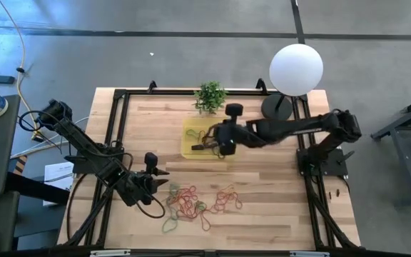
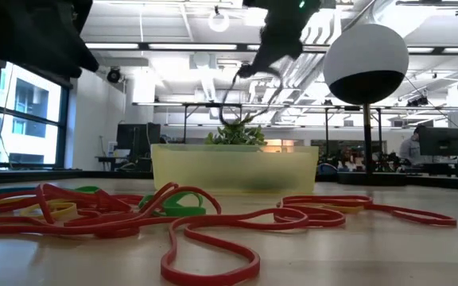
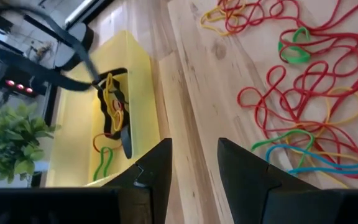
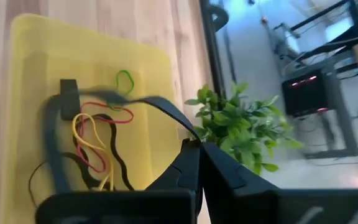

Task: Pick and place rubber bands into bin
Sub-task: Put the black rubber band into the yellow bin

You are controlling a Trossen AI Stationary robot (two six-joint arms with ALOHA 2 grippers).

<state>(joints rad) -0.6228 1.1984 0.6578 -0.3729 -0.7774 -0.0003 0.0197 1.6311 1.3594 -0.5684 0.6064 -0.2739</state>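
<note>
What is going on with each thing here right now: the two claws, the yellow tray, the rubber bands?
right gripper: above the bin, shut on a dark rubber band that dangles from it.
left gripper: open, empty, beside the loose pile.
bin: upright on the table, a few bands inside.
rubber bands: tangled pile lying on the table, outside the bin.

**Colours on the counter**

The counter is pale wood with light grain, framed by black rails. The bin is translucent yellow; inside it lie red, yellow, green and black rubber bands. Near the front edge, the loose rubber bands are mostly red, mixed with orange, green, yellow and a little blue. Both arms and each end effector are black. The potted plant is green, and the lamp globe is white.
</note>
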